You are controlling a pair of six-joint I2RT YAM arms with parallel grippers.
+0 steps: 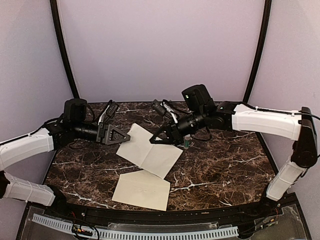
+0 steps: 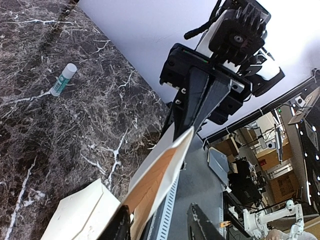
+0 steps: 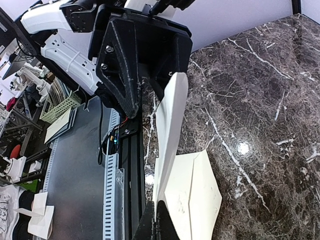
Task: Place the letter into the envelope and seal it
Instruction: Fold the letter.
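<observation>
Right gripper [image 1: 154, 141] pinches the letter [image 1: 150, 154], its edge inside the open left gripper [image 1: 125, 140]

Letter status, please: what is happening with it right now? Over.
Right gripper shut on the letter. Left gripper open at its far corner. Envelope lies flat, letter not yet inside. Glue stick aside, not in the way.

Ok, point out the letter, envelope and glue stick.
letter [image 1: 149, 151], top external view, centre of the sheet.
envelope [image 1: 142, 191], top external view, middle of its face.
glue stick [image 2: 63, 79], left wrist view, middle of the tube.
</observation>
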